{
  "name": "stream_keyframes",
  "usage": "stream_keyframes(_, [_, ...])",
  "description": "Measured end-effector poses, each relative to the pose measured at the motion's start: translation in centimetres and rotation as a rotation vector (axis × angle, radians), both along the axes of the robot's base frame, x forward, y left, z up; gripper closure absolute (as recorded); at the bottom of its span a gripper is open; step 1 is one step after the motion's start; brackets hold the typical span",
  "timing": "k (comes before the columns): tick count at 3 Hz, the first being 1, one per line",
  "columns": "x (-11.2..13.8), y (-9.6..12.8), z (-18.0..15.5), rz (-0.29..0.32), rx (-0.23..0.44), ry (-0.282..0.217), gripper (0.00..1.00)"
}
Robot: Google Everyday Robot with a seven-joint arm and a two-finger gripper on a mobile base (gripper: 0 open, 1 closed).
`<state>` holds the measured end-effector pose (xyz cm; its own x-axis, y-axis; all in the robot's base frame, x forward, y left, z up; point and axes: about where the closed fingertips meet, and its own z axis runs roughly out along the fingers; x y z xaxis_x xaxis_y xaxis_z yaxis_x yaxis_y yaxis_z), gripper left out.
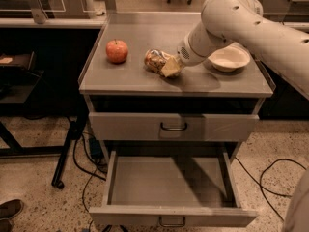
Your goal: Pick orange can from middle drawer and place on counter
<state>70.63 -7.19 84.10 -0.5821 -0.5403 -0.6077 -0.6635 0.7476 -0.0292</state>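
The orange can (155, 60) lies tilted on the counter (145, 33), between a red apple (117, 50) and a pale bowl (228, 58). The gripper (171, 67) is against the can's right end; I cannot tell whether it grips it. Below a closed drawer front (125, 126), the middle drawer (169, 185) stands pulled out.

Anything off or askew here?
The orange can looks tipped over on the counter, with the tool against it. The middle drawer stands pulled out and empty. No spill visible.
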Motion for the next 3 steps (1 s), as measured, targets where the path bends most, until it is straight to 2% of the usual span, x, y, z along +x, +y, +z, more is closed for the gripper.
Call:
stream_keyframes(2, [0.0,0.01,-0.01,0.0,0.0,0.0,0.03])
stream_keyframes(3, [0.0,0.01,-0.01,0.0,0.0,0.0,0.0])
